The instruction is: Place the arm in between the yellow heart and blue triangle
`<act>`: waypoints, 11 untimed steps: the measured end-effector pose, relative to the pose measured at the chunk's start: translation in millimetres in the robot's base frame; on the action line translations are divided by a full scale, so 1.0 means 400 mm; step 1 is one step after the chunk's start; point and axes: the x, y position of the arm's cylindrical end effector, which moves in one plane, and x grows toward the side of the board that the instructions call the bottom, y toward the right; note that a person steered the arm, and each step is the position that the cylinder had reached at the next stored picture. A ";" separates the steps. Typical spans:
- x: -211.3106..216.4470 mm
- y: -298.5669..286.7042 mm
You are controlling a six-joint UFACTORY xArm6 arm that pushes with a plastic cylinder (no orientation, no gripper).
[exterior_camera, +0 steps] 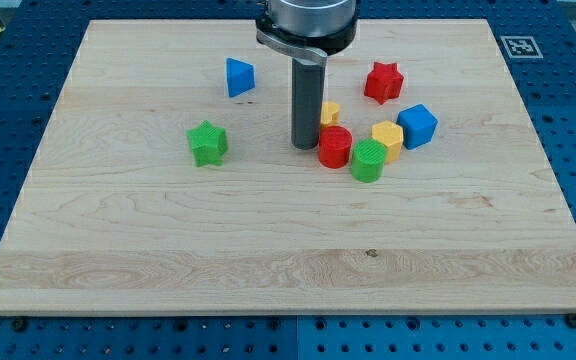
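Observation:
My tip [304,147] rests on the wooden board [148,250], just left of the red cylinder [334,146]. The yellow heart [330,112] sits right behind the rod, partly hidden by it, touching the red cylinder's top edge. The blue triangle [238,77] lies up and to the left of my tip, well apart from it. My tip stands lower than the line between the heart and the triangle, close to the heart's left side.
A green star [208,143] lies to the left. A red star [383,82] is at the upper right. A blue cube [417,126], a yellow hexagon block [387,139] and a green cylinder [368,160] cluster right of the red cylinder.

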 end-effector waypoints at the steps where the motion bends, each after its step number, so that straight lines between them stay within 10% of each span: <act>1: -0.001 -0.054; 11: -0.211 0.053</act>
